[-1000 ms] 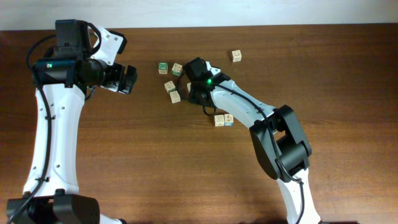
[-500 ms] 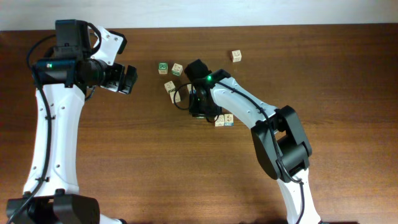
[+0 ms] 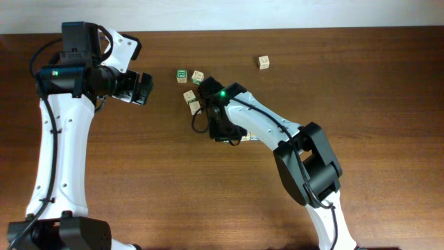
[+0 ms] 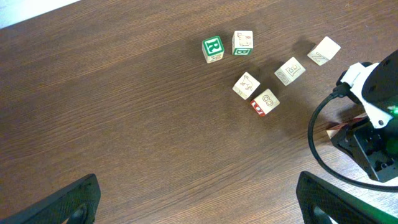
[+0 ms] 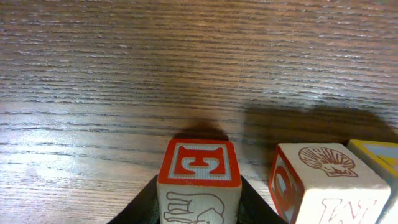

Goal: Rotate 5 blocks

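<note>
Near the middle of the desk (image 3: 388,173), the right gripper (image 3: 222,129) is reaching down over a small group of blocks. Its dark fingers (image 5: 140,208) are pressing against both flanks of the red-E block (image 5: 199,163), clamping it where it is sitting on the wood. The shell block (image 5: 326,180) is standing just beside it across a narrow gap. The blue-edged block (image 5: 378,155) is peeking in at that one's far side. Toward the desk's far edge, the green-framed R cube (image 4: 212,48) is lying next to a green-lettered block (image 4: 242,42), with the red-sided 8 block (image 4: 265,101) sitting a little nearer the middle. The left gripper (image 3: 143,88) is hovering over the desk's left part, well apart from the blocks. Its fingers are spread wide and gripping nothing.
</note>
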{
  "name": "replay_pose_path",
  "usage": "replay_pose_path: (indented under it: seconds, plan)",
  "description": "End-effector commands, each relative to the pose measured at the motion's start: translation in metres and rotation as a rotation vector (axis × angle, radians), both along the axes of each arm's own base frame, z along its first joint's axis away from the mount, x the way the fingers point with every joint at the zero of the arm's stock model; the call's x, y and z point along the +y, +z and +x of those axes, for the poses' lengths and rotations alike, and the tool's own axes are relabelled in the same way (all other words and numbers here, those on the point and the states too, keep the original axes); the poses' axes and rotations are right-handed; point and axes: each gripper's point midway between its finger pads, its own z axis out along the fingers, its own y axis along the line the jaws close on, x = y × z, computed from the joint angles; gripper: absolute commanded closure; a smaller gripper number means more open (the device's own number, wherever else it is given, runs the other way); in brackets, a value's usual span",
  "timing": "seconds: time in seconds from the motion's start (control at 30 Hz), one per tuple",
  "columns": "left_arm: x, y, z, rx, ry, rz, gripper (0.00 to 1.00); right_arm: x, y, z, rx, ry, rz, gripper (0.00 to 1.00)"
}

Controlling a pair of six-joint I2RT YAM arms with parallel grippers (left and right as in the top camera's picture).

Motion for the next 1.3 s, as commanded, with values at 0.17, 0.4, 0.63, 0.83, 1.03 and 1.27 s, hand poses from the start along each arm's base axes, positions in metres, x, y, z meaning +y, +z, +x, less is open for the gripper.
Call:
replay_pose_path:
  seconds: [0.17,0.4,0.63,0.83,1.03,1.27]
  plan:
    - [0.001,0.008,0.003,-0.022,0.006,-0.011,0.01,-0.016,-0.001,0.007,-0.076,0.004,-0.131,0.69]
    - [0.001,0.008,0.003,-0.022,0.006,-0.011,0.01,-0.009,0.006,0.01,-0.078,0.005,-0.107,0.57]
    - [0.001,0.008,0.003,-0.022,0.006,-0.011,0.01,0.007,0.037,0.019,-0.091,0.005,-0.041,0.57]
    - [0.001,0.008,0.003,-0.022,0.006,-0.011,0.01,0.038,0.076,0.079,-0.321,0.007,0.095,0.48]
    - [0.001,0.008,0.003,-0.021,0.006,-0.011,0.01,0.043,0.058,0.131,-0.468,0.217,0.095,0.4]
    - [0.001,0.008,0.003,-0.022,0.006,-0.011,0.01,0.029,0.028,0.151,-0.453,0.24,0.111,0.51]
